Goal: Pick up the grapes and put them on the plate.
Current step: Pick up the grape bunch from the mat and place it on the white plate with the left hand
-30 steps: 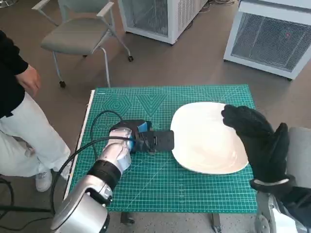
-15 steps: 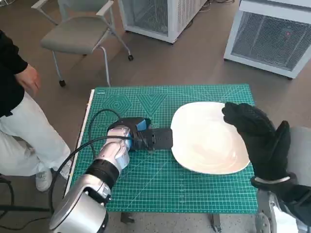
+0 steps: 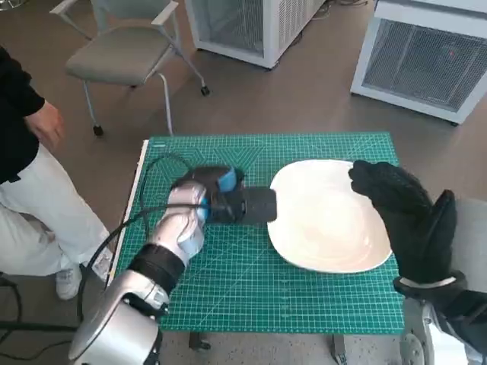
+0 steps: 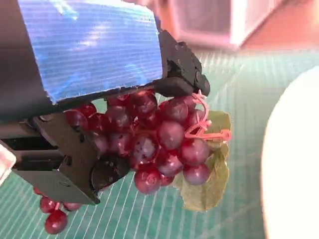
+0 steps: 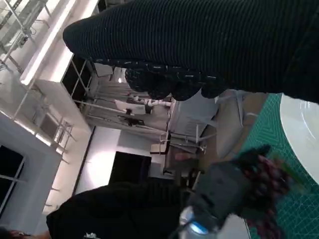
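Observation:
My left hand (image 3: 228,201) grips a bunch of dark red grapes (image 4: 154,139) with green leaves and a pink tie, lifted above the green mat. In the head view the hand hides the bunch; it hovers just left of the white plate (image 3: 323,228). The left wrist view shows the grapes hanging under the blue-taped hand (image 4: 94,74), with the plate's rim (image 4: 294,159) close by. My right hand (image 3: 399,209), in its black glove, is raised over the plate's right edge, holding nothing, fingers curled a little. In the right wrist view the grapes (image 5: 266,174) show blurred beneath the left hand (image 5: 224,186).
The green cutting mat (image 3: 228,289) covers the small table. A person (image 3: 30,152) in white trousers stands at the left. A grey chair (image 3: 122,53) and white cabinets (image 3: 426,61) stand beyond the table. A black cable (image 3: 129,228) loops along my left forearm.
My left hand has risen off the mat with the grapes and shifted slightly toward the plate. The right hand has stayed nearly still.

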Robot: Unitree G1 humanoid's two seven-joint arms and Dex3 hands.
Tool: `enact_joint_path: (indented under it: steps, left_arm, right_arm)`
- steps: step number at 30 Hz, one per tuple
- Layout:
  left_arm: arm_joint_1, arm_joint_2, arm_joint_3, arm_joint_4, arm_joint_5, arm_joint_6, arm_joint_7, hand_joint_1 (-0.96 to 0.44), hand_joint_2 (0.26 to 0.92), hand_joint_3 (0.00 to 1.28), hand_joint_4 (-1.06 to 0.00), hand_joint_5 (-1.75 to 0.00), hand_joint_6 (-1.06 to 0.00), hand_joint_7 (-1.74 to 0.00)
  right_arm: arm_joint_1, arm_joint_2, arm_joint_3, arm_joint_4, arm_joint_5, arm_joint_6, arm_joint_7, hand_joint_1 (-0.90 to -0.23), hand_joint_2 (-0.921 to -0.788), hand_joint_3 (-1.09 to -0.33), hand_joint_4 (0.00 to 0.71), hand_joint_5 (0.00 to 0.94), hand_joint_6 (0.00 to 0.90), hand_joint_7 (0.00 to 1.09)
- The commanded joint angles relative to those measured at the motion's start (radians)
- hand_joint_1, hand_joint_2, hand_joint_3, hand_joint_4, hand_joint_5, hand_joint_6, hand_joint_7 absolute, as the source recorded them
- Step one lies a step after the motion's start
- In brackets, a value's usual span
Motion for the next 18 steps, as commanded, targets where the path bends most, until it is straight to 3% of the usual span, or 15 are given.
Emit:
enact_joint_path:
  steps: [1, 3, 7, 12, 18]
  left_arm:
    - [0.028, 0.048, 0.016, -0.195, 0.021, 0.054, -0.025, 0.24, 0.841, 0.42, -0.45, -1.51, -0.61, -0.52]
    - [0.047, 0.069, 0.025, -0.281, 0.024, 0.072, -0.044, 0.12, 0.882, 0.32, -0.47, -1.49, -0.56, -0.88]
    - [0.079, 0.102, 0.042, -0.412, 0.024, 0.093, -0.071, 0.03, 0.912, 0.23, -0.49, -1.40, -0.51, -1.21]
    - [0.113, 0.139, 0.071, -0.571, 0.028, 0.114, -0.100, 0.01, 0.919, 0.19, -0.52, -1.33, -0.52, -1.28]
    - [0.148, 0.167, 0.082, -0.690, 0.053, 0.111, -0.104, 0.00, 0.920, 0.10, -0.64, -1.30, -0.60, -1.11]
  right_arm:
    - [0.015, -0.008, -0.004, 0.011, 0.005, 0.012, 0.005, -0.430, -0.921, -0.638, 0.407, 0.705, 0.155, 0.99]
    - [0.016, -0.008, -0.004, 0.008, 0.006, 0.015, 0.003, -0.430, -0.921, -0.638, 0.407, 0.705, 0.155, 0.99]
    - [0.018, -0.006, -0.004, 0.001, 0.007, 0.021, 0.000, -0.431, -0.921, -0.638, 0.407, 0.705, 0.155, 0.99]
    - [0.020, -0.006, -0.006, -0.009, 0.010, 0.030, -0.004, -0.431, -0.921, -0.638, 0.406, 0.705, 0.155, 0.99]
    - [0.022, -0.004, -0.007, -0.012, 0.007, 0.029, -0.006, -0.431, -0.921, -0.638, 0.406, 0.705, 0.155, 0.99]
